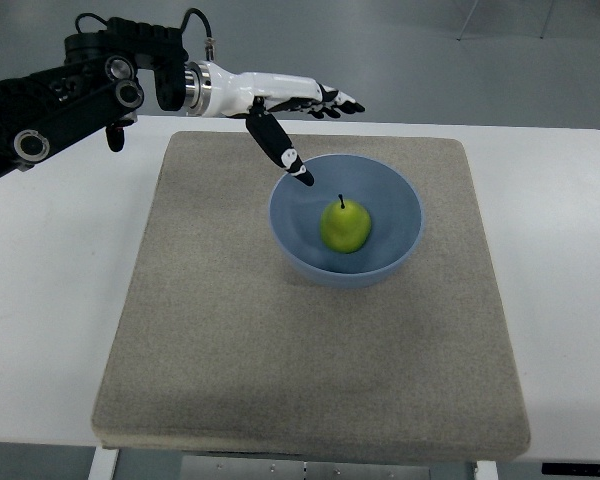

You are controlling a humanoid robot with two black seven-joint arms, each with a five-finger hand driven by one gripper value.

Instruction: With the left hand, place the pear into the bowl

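Note:
A green pear [345,225] with a dark stem sits upright inside the light blue bowl [405,205], near the bowl's middle. My left hand [315,115] hovers above the bowl's far left rim, raised off the table. Its fingers [338,100] are stretched out flat toward the right and the thumb points down toward the bowl's rim. The hand holds nothing. Its black arm comes in from the upper left. The right hand is out of sight.
The bowl stands on a beige mat [230,330] that covers most of the white table [50,260]. The table's far edge runs just behind the hand, with grey floor beyond.

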